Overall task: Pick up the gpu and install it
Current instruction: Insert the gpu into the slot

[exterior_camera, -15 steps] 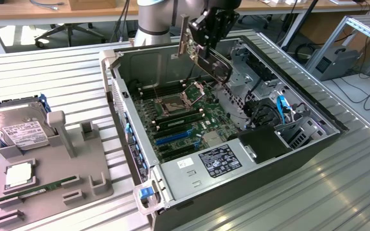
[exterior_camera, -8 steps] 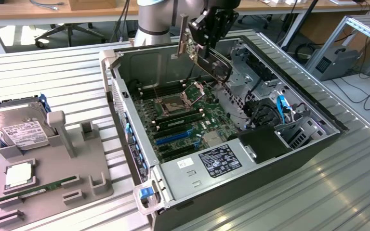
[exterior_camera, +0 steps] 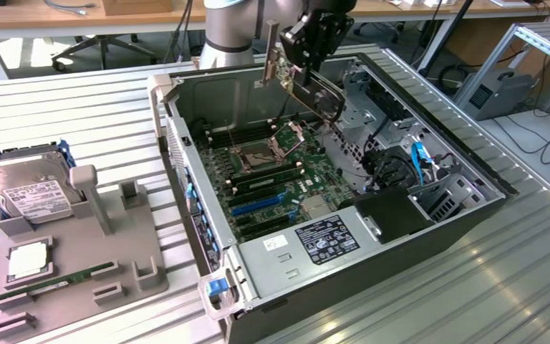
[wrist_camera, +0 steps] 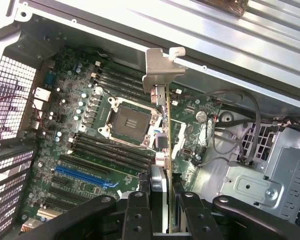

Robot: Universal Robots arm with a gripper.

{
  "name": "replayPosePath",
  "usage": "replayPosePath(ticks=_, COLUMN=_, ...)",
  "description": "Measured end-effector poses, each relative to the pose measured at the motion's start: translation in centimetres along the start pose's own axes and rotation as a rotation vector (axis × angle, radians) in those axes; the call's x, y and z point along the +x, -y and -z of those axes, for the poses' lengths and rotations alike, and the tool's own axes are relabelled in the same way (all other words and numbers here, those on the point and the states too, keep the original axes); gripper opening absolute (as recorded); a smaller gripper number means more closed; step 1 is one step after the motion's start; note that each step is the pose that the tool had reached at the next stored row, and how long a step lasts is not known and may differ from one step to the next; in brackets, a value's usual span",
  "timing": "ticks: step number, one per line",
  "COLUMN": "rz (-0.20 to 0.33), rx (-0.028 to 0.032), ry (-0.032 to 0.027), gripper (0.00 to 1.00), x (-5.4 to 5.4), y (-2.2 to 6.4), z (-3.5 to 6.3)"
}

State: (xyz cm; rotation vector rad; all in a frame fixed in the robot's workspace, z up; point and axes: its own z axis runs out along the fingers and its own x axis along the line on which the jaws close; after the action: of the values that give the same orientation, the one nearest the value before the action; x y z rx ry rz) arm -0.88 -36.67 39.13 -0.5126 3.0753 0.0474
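A grey holder tray [exterior_camera: 84, 279] was pictured nearest the camera on the slatted table [exterior_camera: 466, 287]. A narrow RAM stick [exterior_camera: 57, 281] was laid in it and a hard drive [exterior_camera: 29, 190] was propped at its far end. Just beside it, toward the exterior view's right, the open computer case [exterior_camera: 175, 136] was laid on its side. Its motherboard [exterior_camera: 285, 168] was exposed and the blue expansion slot [exterior_camera: 258, 206] was left unoccupied. Farther back, over the far end of the case, the gpu [exterior_camera: 315, 99] was held in the air by the gripper [exterior_camera: 306, 68], whose fingers were pressed against both faces of the card. In the wrist view the card was seen edge-on, with its silver bracket [wrist_camera: 159, 70] turned toward the case wall and the board lying apart beneath it. The pick-up was judged done. The installation was judged unfinished, since the card had been seated in no slot. Wooden desks [exterior_camera: 65, 14] were visible beyond.
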Motion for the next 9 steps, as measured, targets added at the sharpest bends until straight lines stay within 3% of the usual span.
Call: replayPosePath(ticks=9, rz=0.008, rx=-0.0003, ry=-0.0002, gripper=0.27, x=-0.02, y=-0.06, z=0.00)
